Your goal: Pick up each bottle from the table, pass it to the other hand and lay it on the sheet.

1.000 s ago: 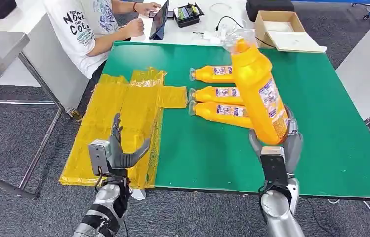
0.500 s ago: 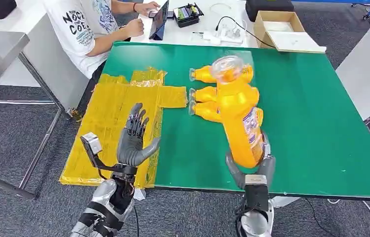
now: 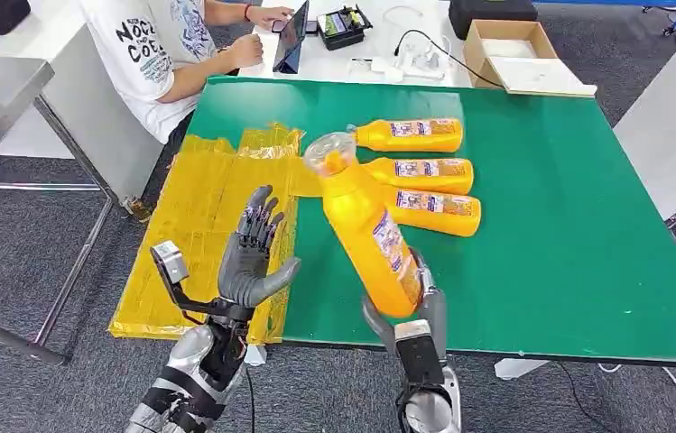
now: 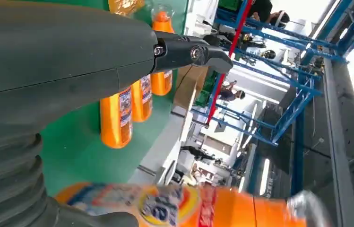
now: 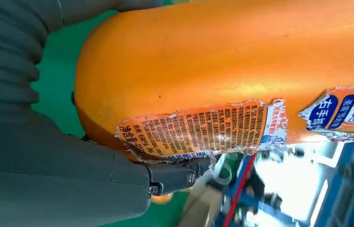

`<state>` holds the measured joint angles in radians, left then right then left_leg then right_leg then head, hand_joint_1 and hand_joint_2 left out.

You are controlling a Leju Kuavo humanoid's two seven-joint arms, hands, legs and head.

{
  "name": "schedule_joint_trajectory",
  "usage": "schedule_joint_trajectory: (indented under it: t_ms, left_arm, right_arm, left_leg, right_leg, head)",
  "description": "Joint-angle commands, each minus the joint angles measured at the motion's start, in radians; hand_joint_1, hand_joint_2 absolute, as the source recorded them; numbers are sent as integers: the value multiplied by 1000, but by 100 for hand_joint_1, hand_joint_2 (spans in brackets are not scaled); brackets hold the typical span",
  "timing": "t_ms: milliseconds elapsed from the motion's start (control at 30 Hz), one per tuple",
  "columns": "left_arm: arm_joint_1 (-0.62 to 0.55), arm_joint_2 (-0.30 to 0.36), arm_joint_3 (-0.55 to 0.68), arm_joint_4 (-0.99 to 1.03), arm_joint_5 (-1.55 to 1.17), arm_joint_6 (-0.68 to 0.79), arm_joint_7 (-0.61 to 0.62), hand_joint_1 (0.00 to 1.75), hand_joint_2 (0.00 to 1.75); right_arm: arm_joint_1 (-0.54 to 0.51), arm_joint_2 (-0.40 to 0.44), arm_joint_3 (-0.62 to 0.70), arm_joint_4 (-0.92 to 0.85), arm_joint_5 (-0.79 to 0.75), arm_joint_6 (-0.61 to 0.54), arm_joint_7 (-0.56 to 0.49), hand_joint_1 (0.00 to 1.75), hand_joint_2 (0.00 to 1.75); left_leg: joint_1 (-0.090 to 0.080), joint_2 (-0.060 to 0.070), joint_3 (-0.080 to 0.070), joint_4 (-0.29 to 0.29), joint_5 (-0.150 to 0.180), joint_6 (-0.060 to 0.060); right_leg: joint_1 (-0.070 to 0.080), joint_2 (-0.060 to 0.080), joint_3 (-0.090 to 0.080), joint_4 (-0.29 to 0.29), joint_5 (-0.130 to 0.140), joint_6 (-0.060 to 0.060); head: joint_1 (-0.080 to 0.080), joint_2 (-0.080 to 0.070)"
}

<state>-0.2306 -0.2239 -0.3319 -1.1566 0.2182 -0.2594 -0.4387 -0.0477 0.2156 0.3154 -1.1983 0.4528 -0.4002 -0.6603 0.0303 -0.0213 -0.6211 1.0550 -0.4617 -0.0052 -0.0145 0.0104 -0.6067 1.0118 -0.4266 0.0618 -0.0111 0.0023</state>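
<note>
We see the green table, the yellow sheet at 9 o'clock. Our right hand clamps 1 orange bottle, tilted toward 11 o'clock; left hand fingers apart. 3 bottles lie at 1 o'clock.

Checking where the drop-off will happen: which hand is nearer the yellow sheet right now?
Left. The left hand hovers open above the yellow sheet at its near right edge; the right hand grips the raised bottle over bare green table.

arms: silver, jointed | left hand: grey, dark fingers | wrists: ribbed grey covers
</note>
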Motion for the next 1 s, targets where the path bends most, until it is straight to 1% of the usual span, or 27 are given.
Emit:
schedule_joint_trajectory:
  t_ms: [33,100,167,200,233,267,333,433,467,533,567,667,800,900,933,967,1000]
  left_arm:
    - [-35,41,-46,25,-10,-35,1,0,175]
    - [-37,38,-55,26,-9,-44,6,0,175]
    - [-43,37,-61,35,-4,-56,10,0,175]
    - [-45,36,-62,38,-3,-55,10,0,175]
    - [-46,35,-62,41,-3,-55,10,0,175]
    - [-46,35,-62,41,-3,-55,10,0,175]
    - [-47,36,-62,41,-3,-55,9,0,175]
    - [-47,37,-63,43,-1,-59,10,0,175]
    - [-50,36,-66,47,-2,-62,11,0,175]
    - [-55,35,-71,55,-3,-68,11,0,175]
    - [-58,34,-74,61,0,-76,12,0,175]
    - [-78,31,-78,102,4,-86,15,0,175]
    - [-97,20,-67,147,13,-69,38,0,175]
    - [-112,16,-60,172,24,-58,49,0,175]
    - [-121,13,-57,188,25,-51,51,0,175]
    - [-133,8,-53,208,24,-38,51,0,175]
    - [-137,7,-51,214,24,-33,52,0,175]
  right_arm:
    - [-134,-5,66,244,7,14,16,175,175]
    - [-177,-9,63,281,26,-12,32,175,175]
    - [-206,-11,68,307,53,-33,39,175,175]
    - [-214,-10,68,313,55,-32,42,175,175]
    - [-218,-8,68,317,56,-32,43,175,175]
    - [-218,-8,68,317,56,-32,43,175,175]
    - [-215,-7,68,317,56,-34,43,175,175]
    - [-216,-8,74,320,63,-39,44,175,175]
    - [-228,-7,80,334,76,-49,50,175,175]
    - [-249,-3,91,357,93,-56,58,175,175]
    - [-262,3,99,372,104,-64,61,175,175]
    - [-294,21,119,395,115,-84,59,175,175]
    - [-300,30,160,384,157,-109,77,175,175]
    - [-283,37,190,379,175,-120,75,175,175]
    - [-283,36,205,383,181,-118,70,175,175]
    - [-283,37,227,400,201,-141,77,175,175]
    - [-281,37,234,407,207,-146,78,175,175]
  left_leg:
    - [0,4,3,-1,0,1]
    - [-1,5,6,-3,0,3]
    - [-1,3,3,-1,0,2]
    - [-1,4,5,-3,0,2]
    - [-1,4,3,-2,0,2]
    - [-1,4,5,-3,1,2]
    - [-1,2,3,-1,0,1]
    - [-1,2,4,-2,0,2]
    - [-1,3,7,-4,0,2]
    - [0,2,2,-1,0,1]
    - [-1,3,4,-2,0,2]
    - [-1,3,3,-1,1,2]
    - [-1,4,4,-2,1,2]
    - [-1,5,7,-4,1,2]
    - [-1,4,7,-4,1,2]
    - [-1,3,5,-3,1,1]
    - [-1,3,7,-4,1,2]
  right_leg:
    - [0,2,2,-1,1,-1]
    - [0,2,4,-3,1,-2]
    - [0,1,2,-1,1,-1]
    - [0,2,4,-2,1,-2]
    - [0,1,3,-1,1,-2]
    - [0,1,4,-2,1,-2]
    - [0,0,2,-1,0,-2]
    - [0,0,4,-2,0,-2]
    - [0,0,5,-3,0,-3]
    - [0,1,1,-1,0,-1]
    - [0,1,3,-1,1,-2]
    - [0,1,2,-1,1,-2]
    - [0,1,3,-1,1,-2]
    - [0,1,5,-3,1,-3]
    - [0,0,5,-3,1,-3]
    - [0,0,4,-1,0,-2]
    - [0,0,6,-3,0,-3]
  head:
    - [0,0]
    - [0,0]
    - [0,0]
    - [0,0]
    - [0,0]
    - [0,0]
    - [0,0]
    - [0,0]
    - [0,0]
    - [0,0]
    - [0,0]
    - [0,0]
    - [0,0]
    - [0,0]
    - [0,0]
    - [0,0]
    - [0,0]
